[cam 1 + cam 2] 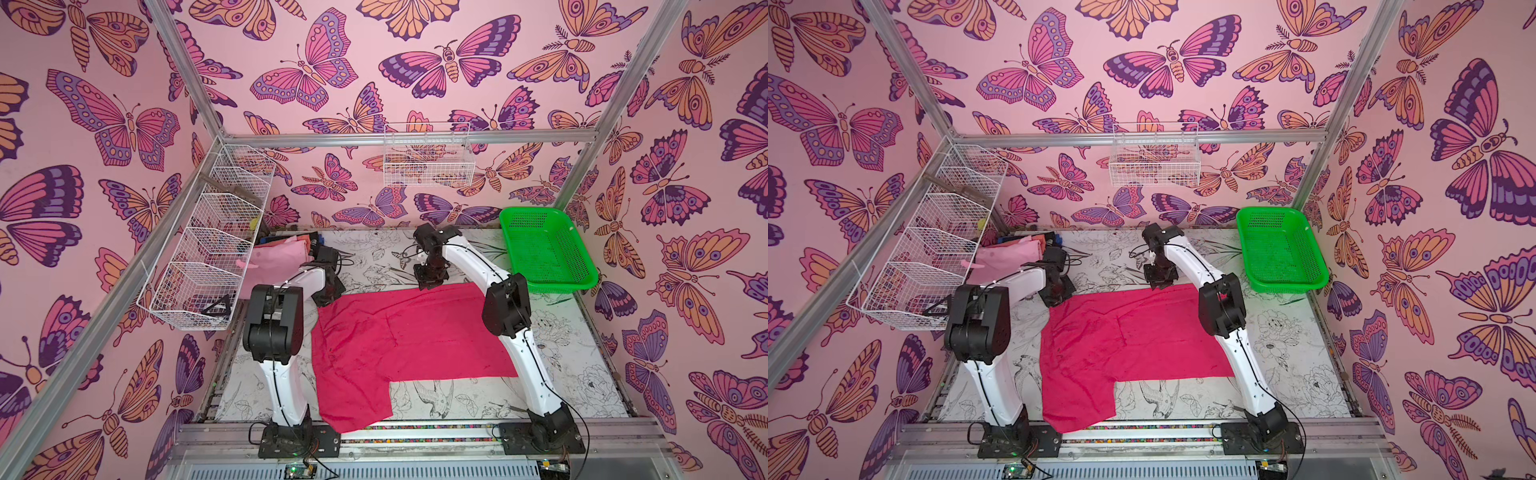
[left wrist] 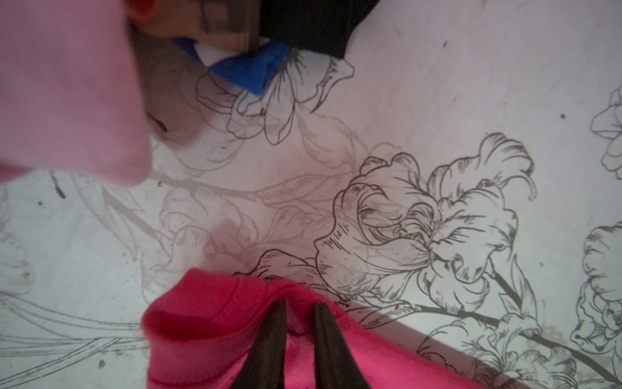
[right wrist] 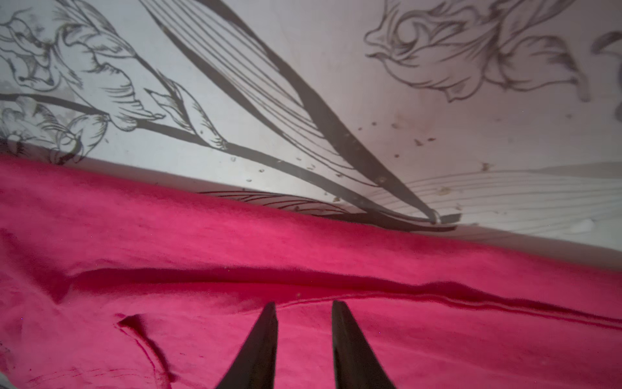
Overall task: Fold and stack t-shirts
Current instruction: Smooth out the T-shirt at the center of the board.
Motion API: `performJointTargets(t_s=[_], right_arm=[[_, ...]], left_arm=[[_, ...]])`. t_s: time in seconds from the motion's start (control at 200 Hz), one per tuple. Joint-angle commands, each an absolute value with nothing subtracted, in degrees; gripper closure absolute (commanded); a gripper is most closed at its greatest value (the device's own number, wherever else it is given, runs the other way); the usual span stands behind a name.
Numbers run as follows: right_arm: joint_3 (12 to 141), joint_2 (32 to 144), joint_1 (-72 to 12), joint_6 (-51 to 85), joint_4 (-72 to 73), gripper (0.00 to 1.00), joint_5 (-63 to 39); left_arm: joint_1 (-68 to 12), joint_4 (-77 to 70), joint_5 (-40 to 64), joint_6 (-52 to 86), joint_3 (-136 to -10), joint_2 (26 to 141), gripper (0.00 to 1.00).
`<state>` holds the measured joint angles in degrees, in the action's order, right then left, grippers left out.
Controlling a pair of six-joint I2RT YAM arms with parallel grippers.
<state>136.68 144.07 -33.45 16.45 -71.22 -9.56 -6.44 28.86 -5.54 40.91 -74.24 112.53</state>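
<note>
Cloth of the crimson t-shirt (image 1: pixel 407 332) lies spread across the middle of the desk (image 1: pixel 457 399), as both top views show (image 1: pixel 1133 332). One flap reaches the near edge, between the two arm bases. Its far border runs level with both grippers, well short of the far edge.

In a top view the left gripper (image 1: pixel 326 301) sits at the far left corner of this shirt. In the left wrist view the left gripper (image 2: pixel 300 304) is pressed together on that corner. A raised fold of crimson cloth is pinched between its dark fingers (image 2: pixel 272 336).

In both top views the right gripper (image 1: pixel 430 282) (image 1: pixel 1160 280) points down at the shirt's far border, farther to the right. In the right wrist view the right gripper (image 3: pixel 304 304) has its fingers (image 3: pixel 262 343) a little apart, with the tips above the cloth near a hem seam. They do not pinch any cloth.

The light pink t-shirt (image 1: pixel 274 259) lies on a small pile in the far left corner of the desk, just beyond the left gripper. It fills one corner of the left wrist view (image 2: pixel 67 84), near a blue cloth (image 2: pixel 249 70) and something dark.

The green basket (image 1: pixel 557 286) stands at the far right corner, apart from the crimson shirt.
</note>
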Motion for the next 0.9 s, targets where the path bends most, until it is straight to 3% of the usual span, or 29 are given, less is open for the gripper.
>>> performJointTargets(t_s=[0.0, 0.446, 0.731, 0.896], right_arm=[[137.7, 145.5, -33.9, 16.7, -71.1, 0.68, -12.4], [138.1, 147.2, -34.7, 16.9, -71.0, 0.7, -13.4], [135.4, 145.9, -35.1, 16.9, -71.1, 0.92, -12.9], [134.9, 145.9, -35.2, 16.8, -70.8, 0.9, -12.6]], left_arm=[[-6.6, 30.2, -4.7, 40.3, -72.1, 114.4, 0.8], [-6.6, 30.2, -4.6, 40.3, -72.3, 114.3, 0.8], [-6.5, 30.2, -4.5, 40.3, -72.4, 114.3, 0.8], [-6.6, 30.2, -4.3, 40.4, -72.4, 114.1, 0.8]])
